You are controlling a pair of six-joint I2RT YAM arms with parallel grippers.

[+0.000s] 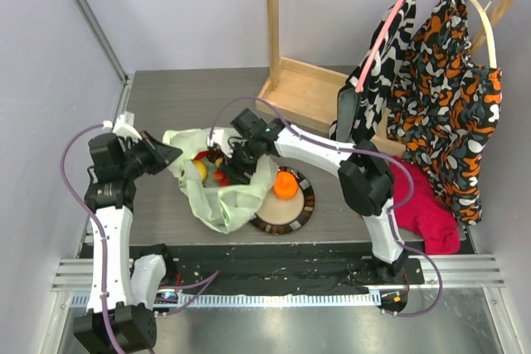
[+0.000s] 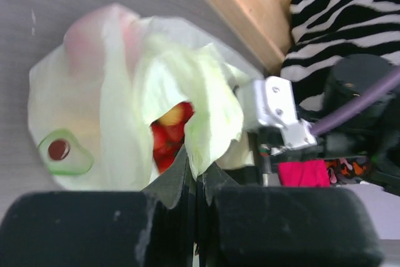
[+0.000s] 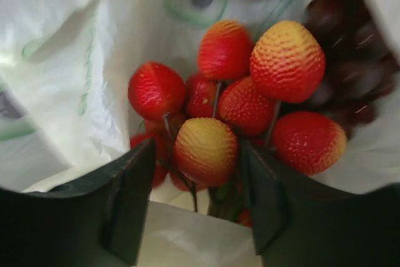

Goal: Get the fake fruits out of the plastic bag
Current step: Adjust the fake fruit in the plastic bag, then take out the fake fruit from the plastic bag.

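Plastic bag on table, just left of plate, overlapping its rim. Left fingers together, pinching bag edge, likely to keep mouth open. Right fingers apart inside mouth, straddling red berries, apparently lining up grasp. Orange already on plate.

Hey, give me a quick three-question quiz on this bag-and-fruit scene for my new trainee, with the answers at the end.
1. True or false: the orange lies on the plate.
2. What does the left gripper pinch? A the plastic bag, B the orange, C the plate.
3. Which fruits sit between the open jaws of the right gripper?
Key: 1 true; 2 A; 3 red berries.
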